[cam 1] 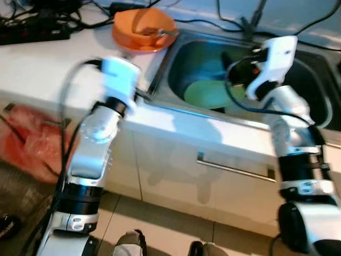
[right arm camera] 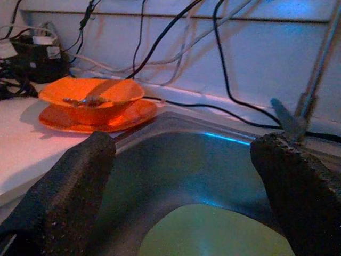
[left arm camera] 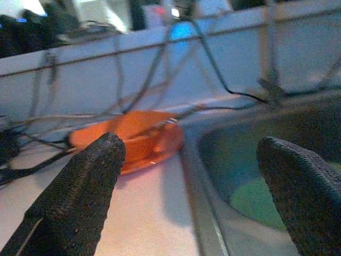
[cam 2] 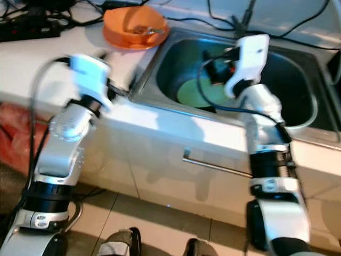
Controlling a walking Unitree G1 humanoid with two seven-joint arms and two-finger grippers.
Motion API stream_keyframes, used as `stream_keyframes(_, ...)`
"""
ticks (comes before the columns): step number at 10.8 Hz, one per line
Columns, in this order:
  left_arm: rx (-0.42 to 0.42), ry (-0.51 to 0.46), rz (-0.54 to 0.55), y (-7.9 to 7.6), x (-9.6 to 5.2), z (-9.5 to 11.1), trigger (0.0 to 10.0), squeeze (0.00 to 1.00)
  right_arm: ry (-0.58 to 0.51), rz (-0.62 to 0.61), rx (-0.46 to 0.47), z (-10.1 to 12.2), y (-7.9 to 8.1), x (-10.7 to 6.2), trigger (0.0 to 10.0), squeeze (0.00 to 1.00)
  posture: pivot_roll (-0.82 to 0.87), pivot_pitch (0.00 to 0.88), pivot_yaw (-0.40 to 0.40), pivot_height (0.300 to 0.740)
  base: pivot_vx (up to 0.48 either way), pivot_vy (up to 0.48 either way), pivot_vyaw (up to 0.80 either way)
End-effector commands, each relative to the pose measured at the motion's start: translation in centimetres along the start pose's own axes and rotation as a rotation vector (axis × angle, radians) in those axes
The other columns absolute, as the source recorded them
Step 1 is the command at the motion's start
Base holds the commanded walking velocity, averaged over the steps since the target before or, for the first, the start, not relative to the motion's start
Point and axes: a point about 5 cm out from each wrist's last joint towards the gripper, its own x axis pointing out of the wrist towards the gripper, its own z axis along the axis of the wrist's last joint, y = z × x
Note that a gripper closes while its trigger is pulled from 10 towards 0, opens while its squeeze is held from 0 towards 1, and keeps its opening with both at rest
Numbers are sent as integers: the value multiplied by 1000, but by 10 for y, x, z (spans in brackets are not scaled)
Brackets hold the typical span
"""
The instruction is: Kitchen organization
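With both claws spread empty, the right claw (right arm camera: 181, 186) hangs over the green plate (cam 1: 209, 93) lying flat in the sink (cam 1: 176, 58): probably stiff, slick, best pinched at its rim.

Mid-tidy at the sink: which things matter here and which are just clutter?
Job: orange bowl on orange plate, green plate in sink, left gripper, right gripper, both open.
Clutter: power strip, cables, red bag.
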Motion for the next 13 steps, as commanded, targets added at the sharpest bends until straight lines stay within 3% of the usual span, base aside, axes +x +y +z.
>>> stream_keyframes(1,-24,-15,43,2,-2,2,10000,0,-4,-22,9,1,-2,-4,10000,0,154,72,-43,740,0,0,-800)
stream_keyframes(3,-26,-52,153,5,-9,1,10000,0,-17,-33,23,0,6,-9,10000,0,135,46,-39,740,0,0,-400)
stream_keyframes(7,12,-94,226,12,-9,2,10000,0,-59,-49,-12,-3,23,-22,10000,0,77,11,31,740,0,0,0)
stream_keyframes(10,-33,-46,245,16,-19,-9,10000,0,-66,-102,-25,-7,25,-36,10000,0,51,11,51,740,0,0,0)
stream_keyframes(13,-109,-38,254,9,-17,-7,10000,0,-46,-122,-22,-15,21,-44,10000,0,56,18,39,740,90,0,0)
